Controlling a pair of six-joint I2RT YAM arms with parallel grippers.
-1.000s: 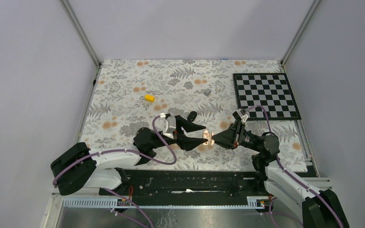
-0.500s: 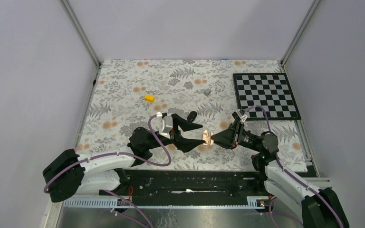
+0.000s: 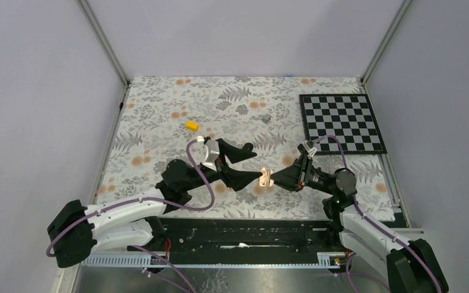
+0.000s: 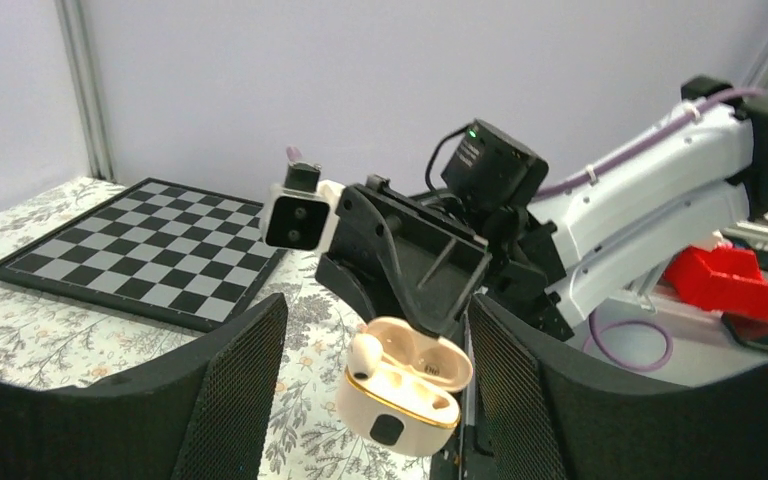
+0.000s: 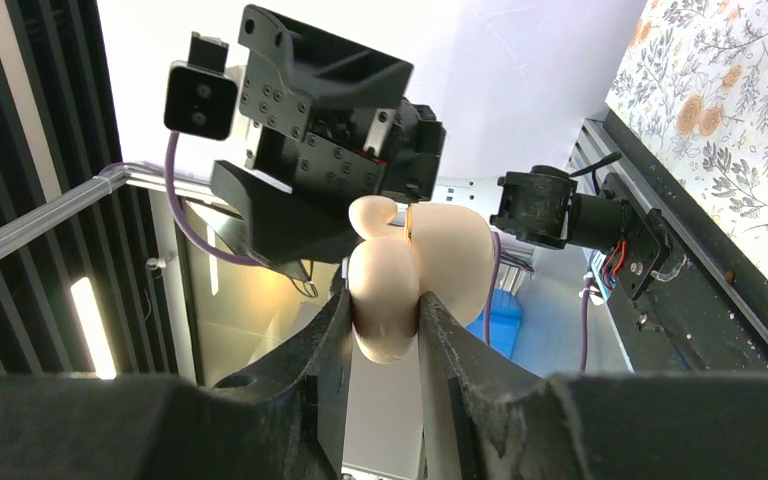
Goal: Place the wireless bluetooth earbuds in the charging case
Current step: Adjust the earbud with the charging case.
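My right gripper (image 3: 272,178) is shut on a cream charging case (image 3: 267,177) with a gold rim and holds it above the table. The case's lid is open. In the left wrist view the case (image 4: 400,405) has one cream earbud (image 4: 364,352) standing in its left slot, and the other slot is empty. My left gripper (image 4: 375,385) is open, its jaws wide on either side of the case and not touching it. From the right wrist view, my fingers clamp the case (image 5: 455,250), with the earbud (image 5: 372,212) poking out above. No black earbuds are in view.
A chessboard (image 3: 342,122) lies at the back right of the flowered cloth. A yellow block (image 3: 192,126) and a small grey block (image 3: 266,117) lie further back. A black shape next to my left gripper's far finger cannot be told apart from it.
My left arm has swung back and to the left, and its wrist has drawn slightly away from the case. The right gripper and the case have stayed in place.
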